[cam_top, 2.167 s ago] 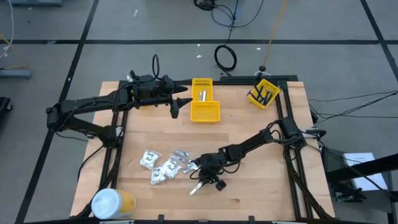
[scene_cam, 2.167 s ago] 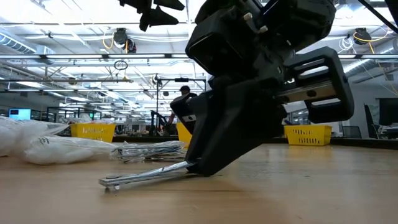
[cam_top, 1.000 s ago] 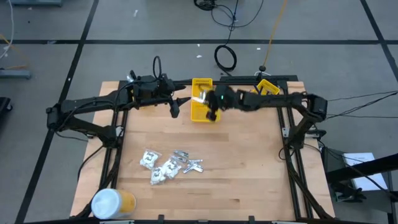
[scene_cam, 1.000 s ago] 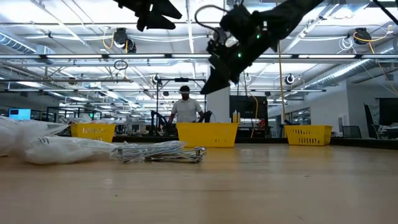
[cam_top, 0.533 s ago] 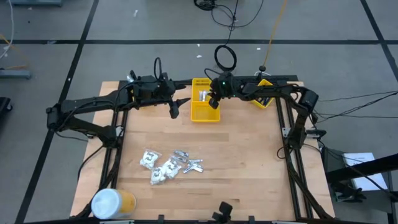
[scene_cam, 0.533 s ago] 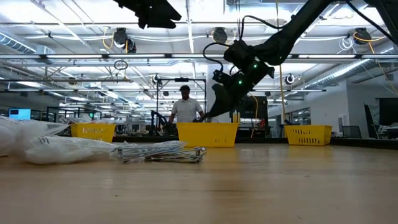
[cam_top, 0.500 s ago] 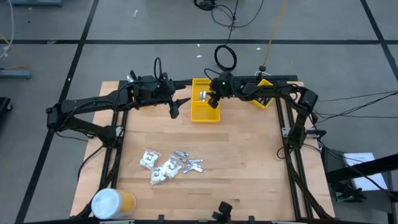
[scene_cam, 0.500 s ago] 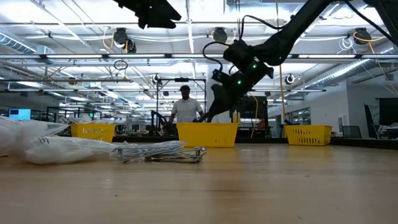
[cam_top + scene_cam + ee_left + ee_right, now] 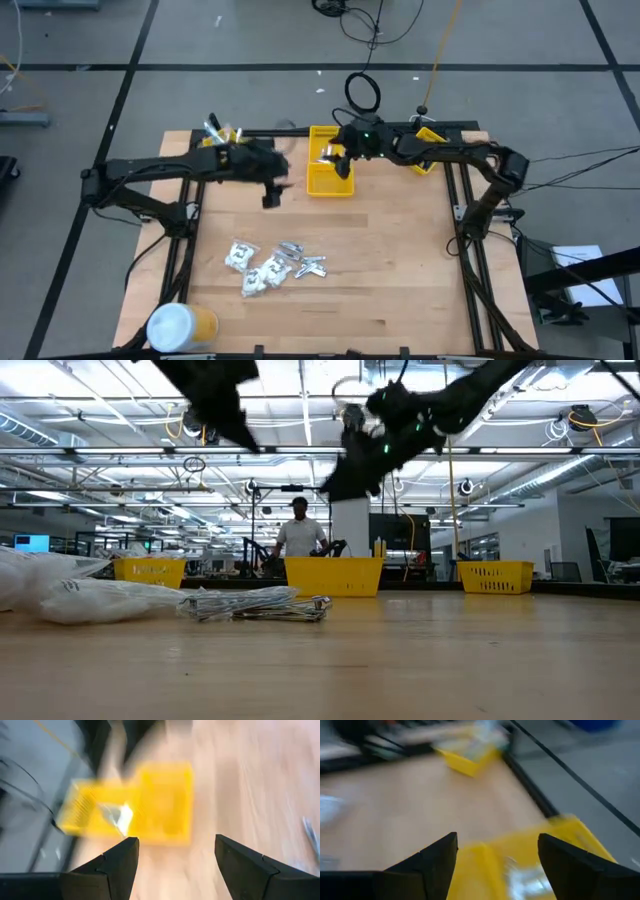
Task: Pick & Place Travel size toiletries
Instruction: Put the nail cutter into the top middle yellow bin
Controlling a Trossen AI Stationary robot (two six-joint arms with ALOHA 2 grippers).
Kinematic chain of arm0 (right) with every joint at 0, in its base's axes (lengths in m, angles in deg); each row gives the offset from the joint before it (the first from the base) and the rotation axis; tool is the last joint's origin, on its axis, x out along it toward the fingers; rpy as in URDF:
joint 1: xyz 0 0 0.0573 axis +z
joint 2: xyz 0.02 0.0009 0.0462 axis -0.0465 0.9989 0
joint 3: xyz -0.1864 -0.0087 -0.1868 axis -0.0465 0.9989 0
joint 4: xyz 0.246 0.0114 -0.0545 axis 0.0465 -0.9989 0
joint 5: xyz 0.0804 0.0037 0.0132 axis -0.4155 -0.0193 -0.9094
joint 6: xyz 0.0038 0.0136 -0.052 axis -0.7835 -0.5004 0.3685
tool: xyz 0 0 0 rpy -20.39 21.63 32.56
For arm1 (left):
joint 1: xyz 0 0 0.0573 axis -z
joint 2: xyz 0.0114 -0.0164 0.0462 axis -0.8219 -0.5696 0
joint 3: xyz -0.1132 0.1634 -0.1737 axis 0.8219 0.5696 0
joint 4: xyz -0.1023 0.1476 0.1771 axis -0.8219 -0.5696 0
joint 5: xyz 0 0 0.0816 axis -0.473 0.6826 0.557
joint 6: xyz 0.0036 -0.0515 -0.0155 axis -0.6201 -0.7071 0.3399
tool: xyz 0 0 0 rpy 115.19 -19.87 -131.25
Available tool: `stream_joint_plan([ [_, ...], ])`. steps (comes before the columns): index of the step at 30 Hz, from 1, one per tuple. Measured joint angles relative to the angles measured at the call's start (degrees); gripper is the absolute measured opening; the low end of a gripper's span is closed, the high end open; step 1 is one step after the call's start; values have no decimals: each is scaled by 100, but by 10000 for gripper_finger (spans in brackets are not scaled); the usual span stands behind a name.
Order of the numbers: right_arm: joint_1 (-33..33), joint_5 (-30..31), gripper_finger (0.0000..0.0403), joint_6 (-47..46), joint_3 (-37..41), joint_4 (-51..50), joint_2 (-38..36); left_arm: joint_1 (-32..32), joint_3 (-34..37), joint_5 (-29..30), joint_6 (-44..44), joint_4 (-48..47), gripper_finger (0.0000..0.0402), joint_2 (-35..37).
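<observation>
- The travel size toiletries [image 9: 272, 263] lie in a loose heap on the near-left part of the wooden table [image 9: 400, 260]: white crinkly packets [image 9: 75, 598] and silvery tubes [image 9: 262, 605].
- These look light; the wrapped packets are probably soft and slippery, so the stiffer tubes seem the safer hold, taken across the middle.
- The right gripper [image 9: 342, 163] hangs over the middle yellow bin [image 9: 330, 180], fingers spread and empty.
- The left gripper [image 9: 272, 192] is beside that bin, also spread and empty.
- Bare table lies between heap and bins; the white-and-yellow cylinder [image 9: 180, 327] stands at the near-left corner.
</observation>
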Motion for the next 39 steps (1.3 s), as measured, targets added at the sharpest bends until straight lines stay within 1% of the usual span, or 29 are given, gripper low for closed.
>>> stream_joint_plan([
  [2, 191, -290, 265, -31, 0, 20, -262, 115, 4, -15, -121, -375, 253, -283],
  [6, 682, -283, 257, 47, 0, -7, -688, 369, 4, -31, -514, -955, 253, -962],
  [9, 1059, -283, 251, 178, -4, -33, -855, 617, 4, -281, -415, -1286, 253, -1596],
  [13, 1467, -274, 246, 328, -2, -395, -983, 938, 4, -522, -362, -1301, 253, -2369],
  [17, 1699, -270, 241, 350, 2, -908, -1076, 1231, 4, -650, -514, -1326, 253, -2835],
  [22, 1785, -265, 235, 263, 0, -1132, -1086, 1487, -2, -832, -739, -1232, 253, -2985],
  [29, 1795, -261, 227, 85, 0, -1294, -1088, 1627, -2, -833, -918, -1256, 253, -2963],
  [33, 1852, -257, 226, -72, 0, -1338, -1088, 1689, 0, -837, -907, -1253, 253, -2810],
  [37, 1962, -246, 226, -180, 0, -1336, -1088, 1770, 0, -1118, -975, -1190, 253, -2657],
  [39, 2024, -247, 226, -209, 0, -1348, -1088, 1836, 0, -1126, -995, -1115, 253, -2652],
])
